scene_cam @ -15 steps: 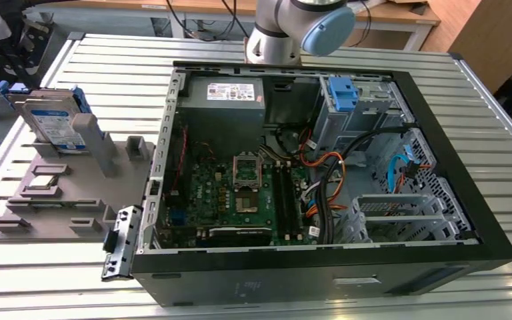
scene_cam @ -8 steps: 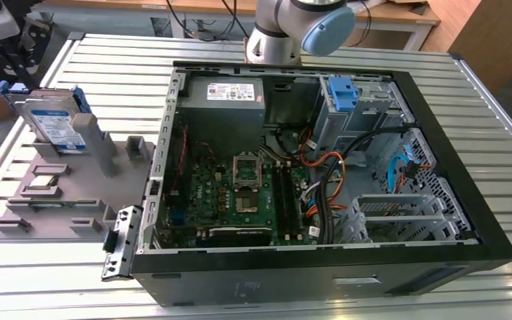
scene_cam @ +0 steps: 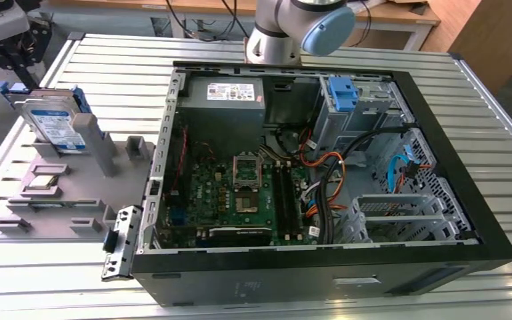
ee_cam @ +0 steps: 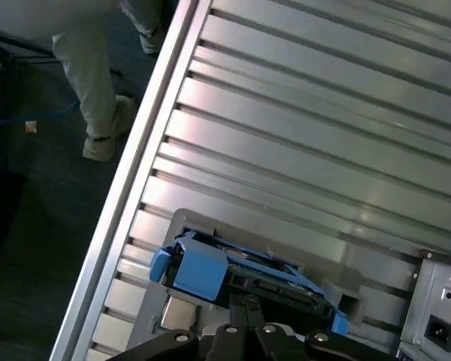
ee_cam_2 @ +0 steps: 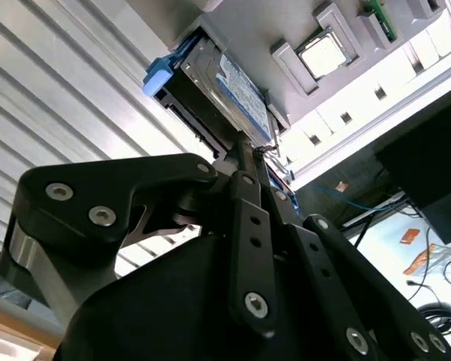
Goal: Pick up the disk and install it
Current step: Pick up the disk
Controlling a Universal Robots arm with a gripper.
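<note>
The disk (scene_cam: 54, 123) is a flat silver hard drive with a white-and-blue label on its broad face, framed by a blue plastic caddy whose ends stick out past the metal body. It stands on edge, tilted a little, slotted into the grey rack (scene_cam: 78, 193) at the rack's far end in the exterior view, label toward the rack's near end. Both wrist views show its blue tab at one corner.
</note>
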